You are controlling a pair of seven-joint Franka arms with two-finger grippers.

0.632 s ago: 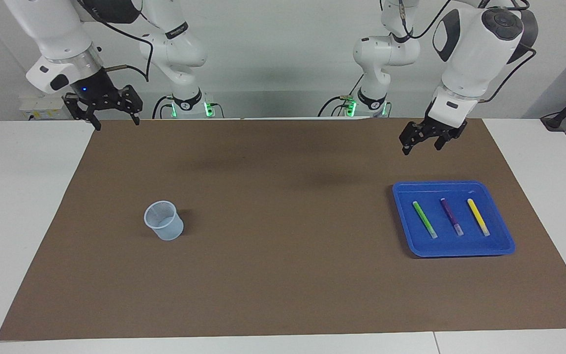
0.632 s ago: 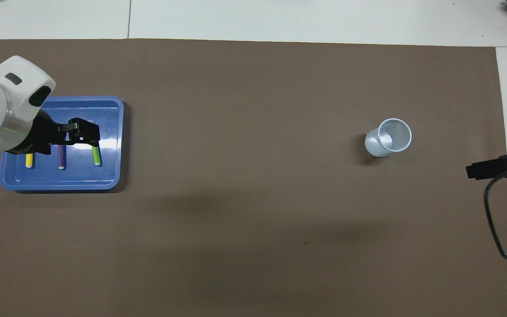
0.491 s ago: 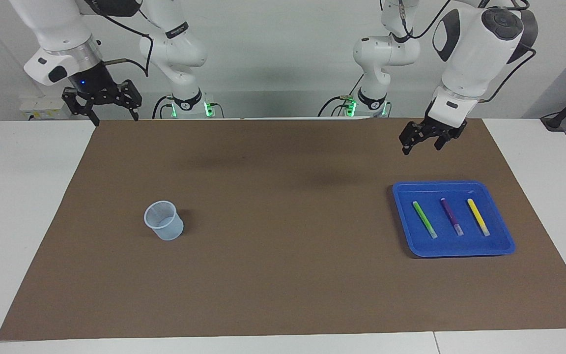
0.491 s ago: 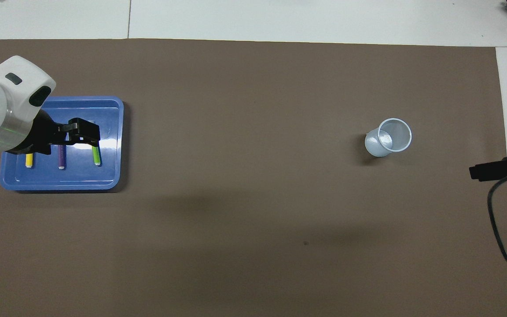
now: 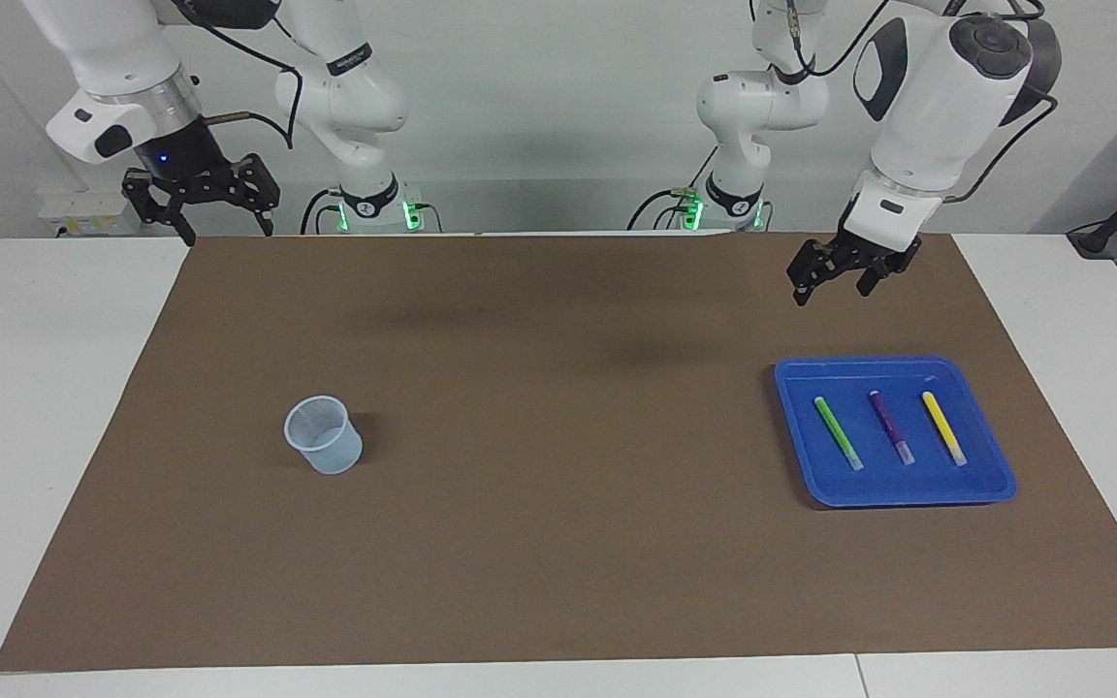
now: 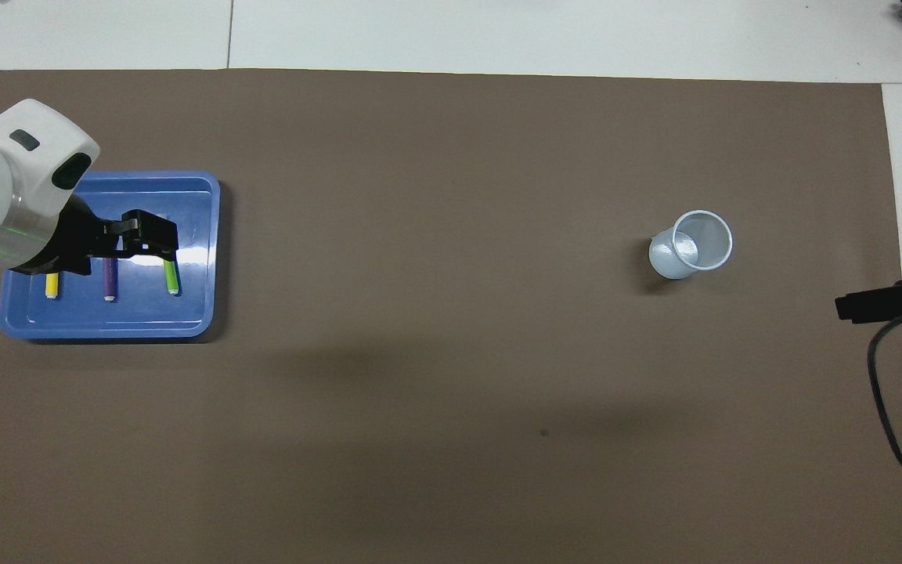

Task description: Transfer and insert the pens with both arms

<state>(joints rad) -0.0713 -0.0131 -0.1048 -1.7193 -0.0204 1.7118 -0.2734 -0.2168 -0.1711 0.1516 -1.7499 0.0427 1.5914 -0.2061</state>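
The left arm's black two-finger gripper (image 5: pixel 835 279) hung high above the brown mat with its fingers apart and empty. From overhead it covered the upper ends of the pens, but the facing view showed it well clear of them. It had held still over the last 0.6 s.

Below it the shallow blue plastic tray (image 5: pixel 990 490) sat toward the left arm's end of the table. In it lay the 3 slim marker pens side by side, apart from each other: the bright green pen (image 5: pixel 839 433), the purple pen (image 5: pixel 892 427) and the yellow pen (image 5: pixel 944 428), each with its pale end pointing away from the robots. None had moved.

The right arm's black gripper (image 5: pixel 219 206), fingers spread and empty, had barely moved, staying near the mat's edge.

The small translucent plastic cup (image 5: pixel 324 435) stood upright on the mat (image 5: pixel 558 582) toward the right arm's end, with nothing visible inside. Judging from this, no pen had yet been picked, so the whole transfer remained to be done.
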